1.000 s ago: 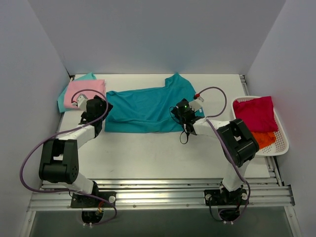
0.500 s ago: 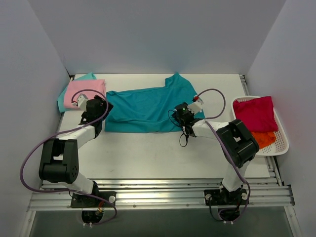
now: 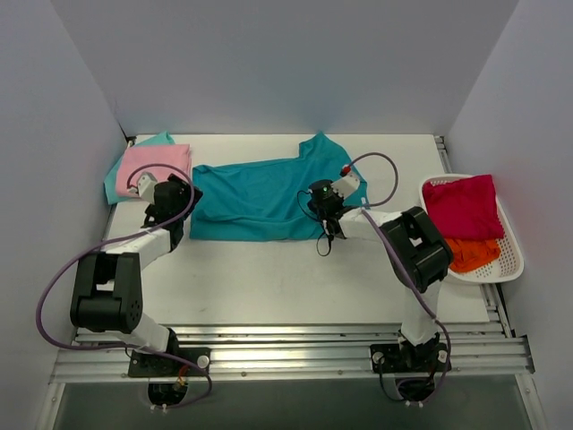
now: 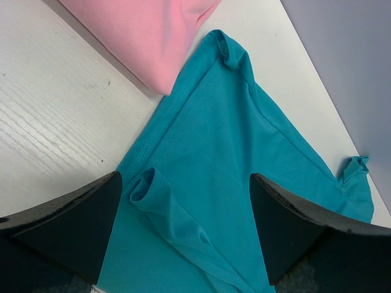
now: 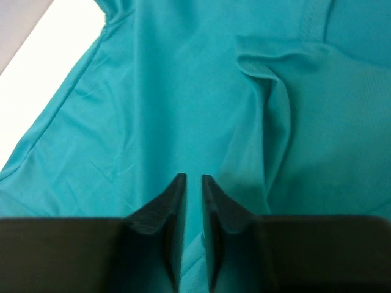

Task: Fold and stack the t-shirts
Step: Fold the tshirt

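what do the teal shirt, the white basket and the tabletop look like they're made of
Teal shirt: thin knit cloth, probably synthetic or a cotton blend; faint sheen, soft folds, stitched hems.
Basket: likely moulded plastic; white, slotted walls.
Tabletop: white painted or laminated wood, matte; faint grain lines show.

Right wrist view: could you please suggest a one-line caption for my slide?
Right gripper over the teal t-shirt, jaws nearly together, a raised fold of the cloth beside them.
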Controlling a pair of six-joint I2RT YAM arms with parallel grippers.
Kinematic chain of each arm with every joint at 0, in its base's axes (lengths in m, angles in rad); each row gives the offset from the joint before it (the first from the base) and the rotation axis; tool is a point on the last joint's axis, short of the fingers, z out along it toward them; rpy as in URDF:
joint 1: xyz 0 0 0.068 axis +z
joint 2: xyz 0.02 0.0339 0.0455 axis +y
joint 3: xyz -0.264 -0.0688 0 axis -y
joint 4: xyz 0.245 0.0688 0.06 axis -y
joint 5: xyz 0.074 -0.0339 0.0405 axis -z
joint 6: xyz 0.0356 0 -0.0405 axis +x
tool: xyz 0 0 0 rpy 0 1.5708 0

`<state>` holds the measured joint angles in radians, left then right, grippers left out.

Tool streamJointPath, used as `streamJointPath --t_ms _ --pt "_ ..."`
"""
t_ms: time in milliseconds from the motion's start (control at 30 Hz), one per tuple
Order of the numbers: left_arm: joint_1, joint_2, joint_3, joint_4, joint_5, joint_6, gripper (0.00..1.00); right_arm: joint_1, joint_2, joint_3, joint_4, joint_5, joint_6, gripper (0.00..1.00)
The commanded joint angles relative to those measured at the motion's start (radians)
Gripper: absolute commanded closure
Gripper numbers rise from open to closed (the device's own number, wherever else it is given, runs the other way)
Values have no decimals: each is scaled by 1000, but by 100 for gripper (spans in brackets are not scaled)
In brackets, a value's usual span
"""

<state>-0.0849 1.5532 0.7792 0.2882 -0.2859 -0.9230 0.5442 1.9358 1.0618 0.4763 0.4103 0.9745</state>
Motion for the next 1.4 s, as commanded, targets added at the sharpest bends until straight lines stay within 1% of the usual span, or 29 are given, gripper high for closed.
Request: streamJointPath --t_ms 0,33,67,100,167,233,367,700,1100,1300,1333,1367 --pt "13 -30 -8 39 -13 24 6 0 -23 53 -25 34 -25 85" --pt "14 -33 -8 40 -15 24 6 -1 -37 49 -30 48 -28 77" --pt "14 -33 -11 42 -16 24 6 -1 -72 29 -34 64 -31 58" --pt "14 -31 -12 45 -16 24 6 0 -92 18 -44 96 -34 50" --pt "14 -27 -12 54 -12 23 6 2 -141 -9 -56 126 -39 41" --pt "14 -16 -11 58 -12 24 6 3 -173 -23 -67 159 -51 41" --pt "27 -8 -1 55 1 27 6 0 -182 -45 -77 179 -51 41" --pt "31 -21 -17 66 4 29 6 -6 -118 -62 -44 128 -26 42" --pt "39 -21 -29 75 7 29 6 -6 -37 -48 -10 88 -13 48" --pt "42 -18 -29 80 7 29 6 -6 -6 -28 2 74 -16 60" --pt "42 -16 -29 80 8 29 6 -6 -1 -23 5 73 -19 68" --pt "43 -15 -29 80 8 29 6 -7 3 -20 13 65 -22 74"
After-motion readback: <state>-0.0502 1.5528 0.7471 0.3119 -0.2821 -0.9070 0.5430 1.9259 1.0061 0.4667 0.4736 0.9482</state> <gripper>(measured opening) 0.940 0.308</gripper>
